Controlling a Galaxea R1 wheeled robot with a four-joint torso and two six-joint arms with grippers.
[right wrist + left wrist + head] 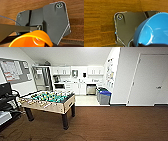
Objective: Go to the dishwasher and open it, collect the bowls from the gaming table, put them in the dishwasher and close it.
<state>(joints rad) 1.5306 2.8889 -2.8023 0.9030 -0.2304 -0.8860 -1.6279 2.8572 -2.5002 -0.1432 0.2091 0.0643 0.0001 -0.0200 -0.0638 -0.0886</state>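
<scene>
The dishwasher (91,89) is a steel-fronted unit under the white counter in the kitchen nook far ahead; it is too far off to tell how its door stands. In the left wrist view a bright blue bowl (154,31) hangs over the brown floor, with my left gripper (149,44) shut on its rim. An orange bowl (31,40) sits in my right gripper (50,43) the same way, above the wood-patterned floor. The gaming table is ahead on the left.
A light wood-coloured table-football table (50,100) stands ahead on the left over dark brown floor (112,124). Blue-lidded bins (103,95) line the right side of the passage to the kitchen. A white door (150,79) is on the right, black equipment (7,97) at the far left.
</scene>
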